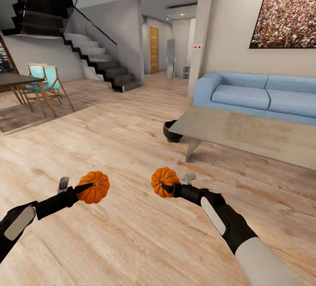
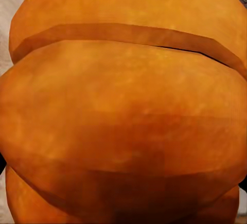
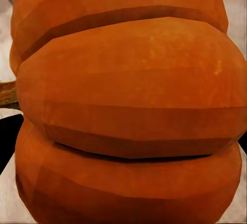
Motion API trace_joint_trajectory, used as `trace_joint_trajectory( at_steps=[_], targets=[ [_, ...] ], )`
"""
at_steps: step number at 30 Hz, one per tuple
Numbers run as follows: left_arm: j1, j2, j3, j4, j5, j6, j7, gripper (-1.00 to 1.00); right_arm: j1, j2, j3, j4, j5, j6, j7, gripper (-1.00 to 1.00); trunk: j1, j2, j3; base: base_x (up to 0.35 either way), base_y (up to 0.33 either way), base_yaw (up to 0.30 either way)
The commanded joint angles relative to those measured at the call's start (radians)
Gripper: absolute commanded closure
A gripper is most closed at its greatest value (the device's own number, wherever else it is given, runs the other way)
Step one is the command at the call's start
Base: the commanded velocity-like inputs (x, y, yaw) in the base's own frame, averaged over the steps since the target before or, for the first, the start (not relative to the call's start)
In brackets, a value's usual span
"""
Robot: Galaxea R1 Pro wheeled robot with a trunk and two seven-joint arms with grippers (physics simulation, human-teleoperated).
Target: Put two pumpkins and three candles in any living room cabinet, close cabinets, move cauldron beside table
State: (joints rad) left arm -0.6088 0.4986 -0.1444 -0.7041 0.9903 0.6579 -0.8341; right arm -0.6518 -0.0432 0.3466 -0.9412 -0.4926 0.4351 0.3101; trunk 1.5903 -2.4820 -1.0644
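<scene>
— We see even, bright daylight over the wood floor (image 1: 131, 145), with no glare and no hard highlight.

— We agree; under the coffee table (image 1: 245, 134) we find only a soft, faint shadow. Beside that table the edges look crisp, a clean render. In both wrist views we get a close, slightly blurred orange surface, darker in its grooves.

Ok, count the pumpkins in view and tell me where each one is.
2. One pumpkin is held in the left gripper; the other pumpkin is in the right gripper, both above the wooden floor.
</scene>
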Motion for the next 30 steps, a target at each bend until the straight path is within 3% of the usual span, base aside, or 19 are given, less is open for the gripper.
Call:
trace_joint_trajectory(
  at_steps=[1,8,10,14,15,20,22,23,30],
  targets=[
    [0.000,-0.001,0.000,0.000,0.001,-0.001,0.001,1.00,0.000,-0.001,-0.001,0.004,0.010,-0.001,-0.009,1.00,0.000,0.000,-0.001,0.001,0.000,0.132],
    [0.000,-0.002,0.000,0.001,-0.001,-0.004,0.005,1.00,0.000,-0.001,-0.001,0.008,0.020,-0.037,-0.020,1.00,0.000,0.000,-0.006,0.032,-0.033,0.103],
    [0.000,-0.002,-0.001,0.000,0.000,-0.005,0.003,1.00,0.000,-0.001,-0.002,0.011,0.034,-0.041,-0.074,1.00,0.000,0.000,-0.007,0.186,-0.201,0.234],
    [0.000,-0.001,0.000,0.000,0.003,-0.002,-0.001,1.00,0.000,0.002,0.001,0.005,0.041,-0.047,-0.290,1.00,0.000,0.000,-0.010,0.222,-0.235,0.260],
    [0.000,-0.002,0.000,0.001,0.001,-0.003,0.002,1.00,0.000,0.002,0.002,0.004,0.042,-0.048,-0.307,1.00,0.000,0.000,-0.010,0.255,-0.244,0.276],
    [0.000,-0.003,-0.001,0.002,0.000,-0.006,0.003,1.00,0.000,0.002,0.048,0.001,0.045,-0.051,-0.327,1.00,0.000,0.000,-0.013,0.269,-0.237,0.274],
    [0.000,-0.003,-0.001,0.002,0.000,-0.006,0.005,1.00,0.000,0.002,0.122,-0.001,0.046,-0.063,-0.334,1.00,0.000,0.000,-0.015,0.274,-0.230,0.234],
    [0.000,-0.003,-0.001,0.002,0.000,-0.006,0.004,1.00,0.000,0.002,0.134,0.000,0.046,-0.072,-0.336,1.00,0.000,0.000,-0.017,0.274,-0.229,0.219],
    [0.001,-0.003,-0.001,0.032,0.002,-0.007,-0.001,1.00,0.000,0.002,0.157,0.007,0.045,-0.100,-0.338,1.00,0.000,0.000,-0.025,0.210,-0.115,0.213]
  ],
)
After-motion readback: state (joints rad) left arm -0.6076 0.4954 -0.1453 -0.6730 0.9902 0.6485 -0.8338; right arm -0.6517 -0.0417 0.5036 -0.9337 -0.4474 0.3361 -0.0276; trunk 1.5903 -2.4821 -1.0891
